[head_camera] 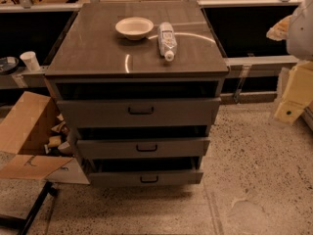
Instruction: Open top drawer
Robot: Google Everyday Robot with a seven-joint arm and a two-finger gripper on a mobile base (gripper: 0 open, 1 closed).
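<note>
The gripper (289, 109) hangs at the right edge of the view, a pale yellowish piece below the white arm (301, 28), above the speckled floor (254, 170) and touching nothing; whether it is released or clenched cannot be told. Well to the left of the gripper, at about its height in the view, is the top drawer (93, 114), the widest and tallest of three dark grey-brown fronts in a cabinet (88, 48). Its small black handle (141, 110) sits at the middle of the front, well apart from the gripper. A dark gap shows between the upper edge of this front and the cabinet's top. Below and left of the gripper are the middle drawer (107, 148) and the bottom drawer (112, 178), each with a dark gap above its front. On the cabinet's top, up and left of the gripper, stand a pale bowl (134, 27) and, just beside it on the gripper's side, a bottle (167, 39) lying on its side. Farthest from the gripper, left of the cabinet, are an open cardboard box (27, 126) and a white cup (30, 60).
</note>
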